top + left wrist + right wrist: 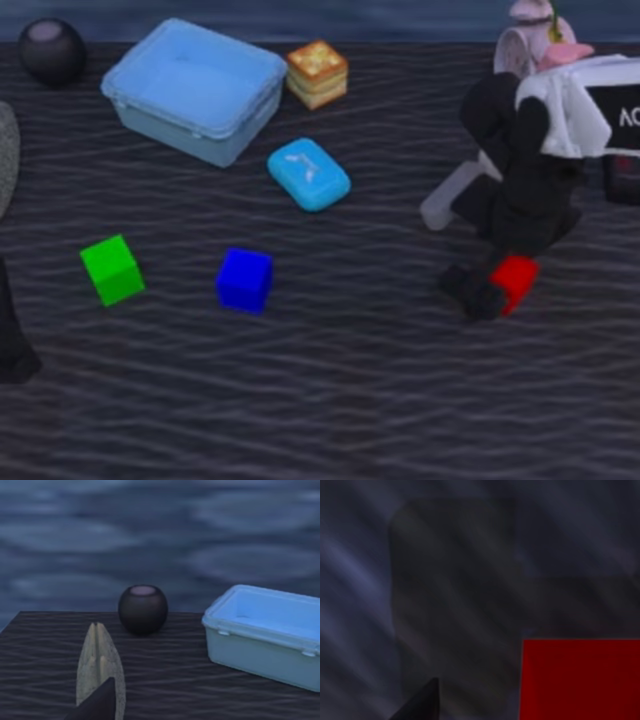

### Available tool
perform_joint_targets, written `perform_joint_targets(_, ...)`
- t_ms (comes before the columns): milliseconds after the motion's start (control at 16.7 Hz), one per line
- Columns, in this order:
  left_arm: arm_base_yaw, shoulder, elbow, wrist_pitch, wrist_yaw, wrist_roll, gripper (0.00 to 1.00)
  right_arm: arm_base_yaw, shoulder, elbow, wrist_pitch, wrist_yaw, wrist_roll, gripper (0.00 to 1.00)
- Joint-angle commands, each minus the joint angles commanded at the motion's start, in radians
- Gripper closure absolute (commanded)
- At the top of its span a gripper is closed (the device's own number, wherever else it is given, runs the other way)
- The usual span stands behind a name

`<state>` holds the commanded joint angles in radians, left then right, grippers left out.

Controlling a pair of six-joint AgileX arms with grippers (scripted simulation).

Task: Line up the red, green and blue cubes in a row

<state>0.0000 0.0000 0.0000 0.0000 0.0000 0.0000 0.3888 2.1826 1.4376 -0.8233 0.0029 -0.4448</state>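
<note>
The right gripper [497, 290] is down at the table's right side with the red cube [517, 279] against its dark fingers; whether they clamp it cannot be told. The blue cube [245, 279] sits near the middle, the green cube [112, 269] well to its left. The left arm [12, 340] is parked at the left edge.

A red cube [580, 679] fills one corner of the right wrist view, seen very close. A dark pincer finger [420, 704] pokes in beside it, over the dark rippled worktop [455, 580].
</note>
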Motion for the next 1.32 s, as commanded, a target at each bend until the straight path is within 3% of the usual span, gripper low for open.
perform_joint_targets(240, 0.000, 0.000, 0.000, 0.000, 0.000, 0.000, 0.00, 0.000, 0.005, -0.005, 0.007, 0.000, 0.000, 0.00)
perform_joint_targets(1020, 0.000, 0.000, 0.000, 0.000, 0.000, 0.000, 0.00, 0.000, 0.005, -0.005, 0.007, 0.000, 0.000, 0.98)
perform_joint_targets(1320, 0.000, 0.000, 0.000, 0.000, 0.000, 0.000, 0.00, 0.000, 0.005, -0.005, 0.007, 0.000, 0.000, 1.00)
